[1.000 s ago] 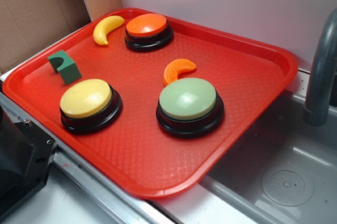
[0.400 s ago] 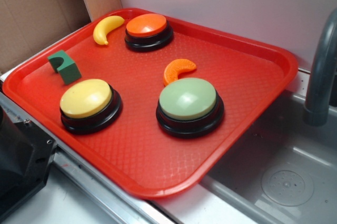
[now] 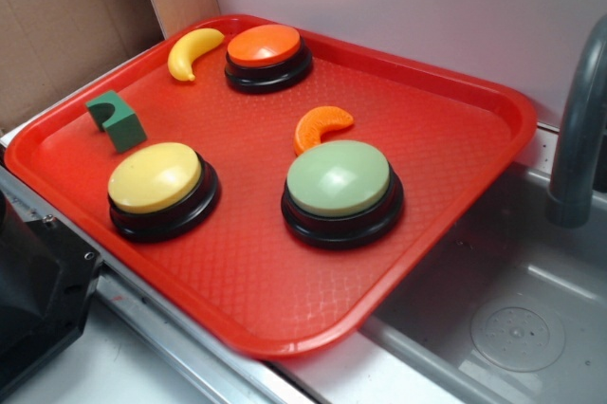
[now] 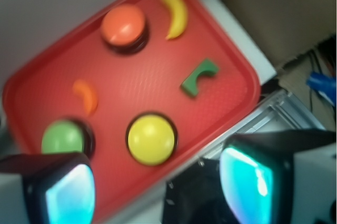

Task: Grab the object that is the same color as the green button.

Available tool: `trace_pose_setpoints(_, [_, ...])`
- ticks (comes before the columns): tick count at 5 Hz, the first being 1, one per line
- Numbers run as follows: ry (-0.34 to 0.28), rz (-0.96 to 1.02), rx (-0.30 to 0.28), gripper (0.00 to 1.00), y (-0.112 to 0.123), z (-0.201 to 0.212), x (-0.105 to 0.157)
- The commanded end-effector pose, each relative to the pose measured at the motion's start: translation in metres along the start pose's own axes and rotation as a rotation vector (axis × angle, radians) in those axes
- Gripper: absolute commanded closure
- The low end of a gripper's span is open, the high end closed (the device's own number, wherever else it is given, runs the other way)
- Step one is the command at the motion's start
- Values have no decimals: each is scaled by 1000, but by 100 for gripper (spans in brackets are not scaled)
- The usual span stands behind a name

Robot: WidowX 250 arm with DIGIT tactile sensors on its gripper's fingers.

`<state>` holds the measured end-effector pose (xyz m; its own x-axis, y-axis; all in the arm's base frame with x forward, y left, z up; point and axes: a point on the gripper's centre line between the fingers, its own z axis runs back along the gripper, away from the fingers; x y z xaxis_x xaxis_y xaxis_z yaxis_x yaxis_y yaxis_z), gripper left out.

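Small dark green foam-like block with an arched notch (image 3: 116, 119), resting at the left edge of a red textured plastic tray (image 3: 446, 138), upper left of the exterior frame, just beyond the yellow-domed button on a black base (image 3: 156, 179). Large pale sage-green domed button (image 3: 339, 179) at centre, well apart from the block. Glossy yellow plastic banana (image 3: 193, 51), orange-domed button (image 3: 265, 46) and orange slice (image 3: 321, 126) toward the top.

Seen from the wrist: gripper (image 4: 158, 187) high above the tray, fingers (image 4: 246, 179) spread wide at the bottom of the frame, holding nothing. Block (image 4: 199, 77) right of centre, notch facing the lower right.

Likely light, slightly soft and matte, so not slippery; best pinched across the flat parallel faces, clear of the thin arch legs, with gentle pressure.
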<state>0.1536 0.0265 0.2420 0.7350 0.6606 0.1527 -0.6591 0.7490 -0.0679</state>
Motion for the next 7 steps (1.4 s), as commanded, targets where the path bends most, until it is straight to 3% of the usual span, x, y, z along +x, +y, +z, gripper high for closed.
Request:
trace_pose_setpoints(1, [-19,325,216,0,9,-73,33])
trace_pose_setpoints(2, [11,340,266,0,26,-111,27])
trace_pose_setpoints(3, [-9,343,290,0,48,-128,25])
trace_pose_setpoints(4, [-51,308,259,0,63,-144,29])
trace_pose_setpoints(7, [-36,207,148,0,60,-203,53])
